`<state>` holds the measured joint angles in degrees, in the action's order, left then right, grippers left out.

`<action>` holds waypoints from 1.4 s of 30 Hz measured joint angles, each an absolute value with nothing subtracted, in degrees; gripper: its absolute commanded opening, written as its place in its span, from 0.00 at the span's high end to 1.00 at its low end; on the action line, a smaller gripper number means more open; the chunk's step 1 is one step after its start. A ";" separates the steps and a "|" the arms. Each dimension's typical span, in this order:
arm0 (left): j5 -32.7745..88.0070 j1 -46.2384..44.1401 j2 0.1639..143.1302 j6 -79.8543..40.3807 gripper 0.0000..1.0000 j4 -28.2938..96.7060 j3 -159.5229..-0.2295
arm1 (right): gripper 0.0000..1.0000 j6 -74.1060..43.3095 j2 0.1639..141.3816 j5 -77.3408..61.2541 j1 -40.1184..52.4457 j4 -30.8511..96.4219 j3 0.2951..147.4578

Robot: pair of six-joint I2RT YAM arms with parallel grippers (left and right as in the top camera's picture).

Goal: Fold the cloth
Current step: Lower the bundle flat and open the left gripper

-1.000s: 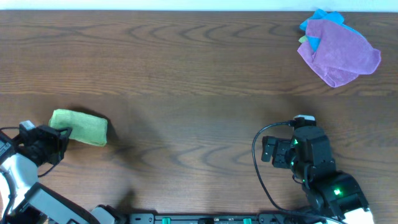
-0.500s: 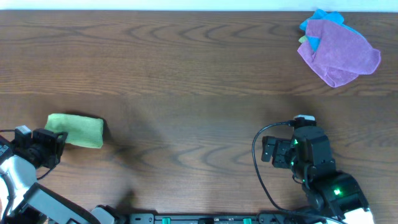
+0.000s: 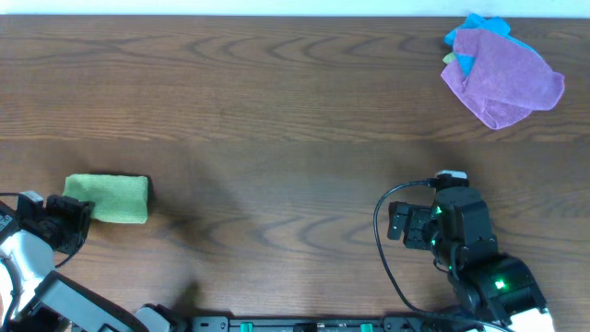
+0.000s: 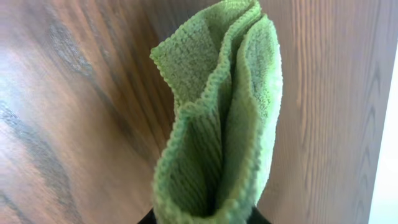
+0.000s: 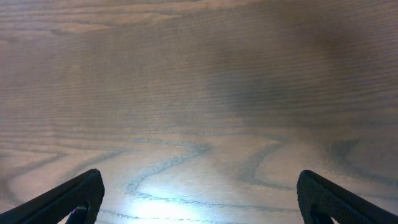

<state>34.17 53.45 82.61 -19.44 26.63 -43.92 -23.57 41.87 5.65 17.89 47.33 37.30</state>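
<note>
A folded green cloth lies at the left of the wooden table. My left gripper is opening on the cloth's left end. In the left wrist view the green cloth fills the middle, its folded layers running away from the jaws, which are opening around its near end. My right gripper is open and empty at the lower right. In the right wrist view its two dark fingertips are spread wide over bare wood.
A purple cloth lies over a blue cloth at the far right corner of the table. The table's left edge is close to my left gripper.
My left gripper has drawn back towards the lower left, dragging the green cloth with it. The right arm has not moved.
</note>
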 measured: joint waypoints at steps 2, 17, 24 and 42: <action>33.87 53.47 82.61 -19.31 0.72 26.55 -43.92 | 0.01 -23.57 41.87 5.63 17.89 47.33 37.30; 33.04 57.71 82.61 -19.27 0.33 25.10 -43.92 | 0.01 -23.57 41.87 5.63 17.89 47.33 37.30; 34.79 57.78 82.61 -19.40 0.03 25.15 -43.92 | 0.01 -23.57 41.87 5.65 17.89 47.33 37.30; 37.87 57.78 77.73 -19.44 0.05 33.82 -46.11 | 0.01 -23.59 41.87 5.65 17.89 47.33 37.30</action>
